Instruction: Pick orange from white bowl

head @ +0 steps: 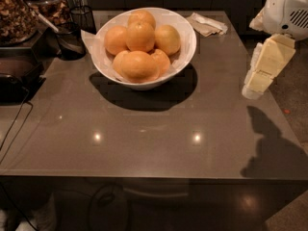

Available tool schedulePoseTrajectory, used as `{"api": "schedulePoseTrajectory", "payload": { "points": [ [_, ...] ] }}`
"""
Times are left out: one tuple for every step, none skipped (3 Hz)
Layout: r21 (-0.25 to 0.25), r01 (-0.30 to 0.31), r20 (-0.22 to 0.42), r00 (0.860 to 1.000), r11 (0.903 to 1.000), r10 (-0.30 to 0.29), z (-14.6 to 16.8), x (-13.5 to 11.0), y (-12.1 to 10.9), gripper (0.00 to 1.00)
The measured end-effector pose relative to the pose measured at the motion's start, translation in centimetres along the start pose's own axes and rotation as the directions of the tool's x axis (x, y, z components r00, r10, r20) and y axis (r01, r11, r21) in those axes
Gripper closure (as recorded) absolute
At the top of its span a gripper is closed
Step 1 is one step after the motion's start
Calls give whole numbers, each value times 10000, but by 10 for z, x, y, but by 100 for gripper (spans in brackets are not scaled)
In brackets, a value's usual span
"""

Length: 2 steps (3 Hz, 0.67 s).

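Observation:
A large glossy white bowl [188,44] with a white paper lining stands at the back middle of the grey table [144,138]. It holds several oranges [139,65] piled up, with one on top [140,35]. My gripper [256,83], cream-coloured under a white arm housing [288,8], hangs above the table's right edge. It points down and to the left and holds nothing that I can see. It is well to the right of the bowl and apart from it.
A crumpled napkin [207,24] lies at the back right of the bowl. A small dark mesh cup [83,17] and a dark scoop [70,42] stand to the bowl's left. Snack containers [17,13], a black appliance [17,76] and a cable [14,129] are at far left.

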<state>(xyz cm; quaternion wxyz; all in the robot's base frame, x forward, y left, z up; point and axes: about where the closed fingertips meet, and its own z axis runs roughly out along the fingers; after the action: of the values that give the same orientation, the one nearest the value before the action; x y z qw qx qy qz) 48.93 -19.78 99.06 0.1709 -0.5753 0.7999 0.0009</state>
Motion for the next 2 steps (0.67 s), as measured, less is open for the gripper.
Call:
{"api": "schedulePoseTrajectory", "payload": {
  "points": [
    [18, -323, 376, 9988, 9995, 322, 0, -28, -20, 0],
    [-207, -290, 501, 9983, 9994, 300, 7, -70, -48, 0]
  ]
}}
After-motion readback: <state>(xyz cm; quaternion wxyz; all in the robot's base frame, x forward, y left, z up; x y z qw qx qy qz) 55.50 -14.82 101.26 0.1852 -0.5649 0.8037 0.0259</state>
